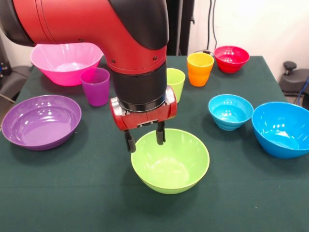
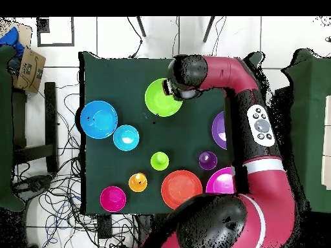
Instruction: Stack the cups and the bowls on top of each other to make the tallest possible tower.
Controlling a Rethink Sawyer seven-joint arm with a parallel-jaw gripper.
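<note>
I judge I'm at the pick-up step: my tool (image 1: 144,138) hangs open at the left rim of the green bowl (image 1: 170,161), nearest the camera on the counter (image 1: 72,193), one finger outside, one just inside. Next I should close on that rim and lift. The arm (image 1: 96,24) drops vertically; the other bowls and cups wait behind.
</note>
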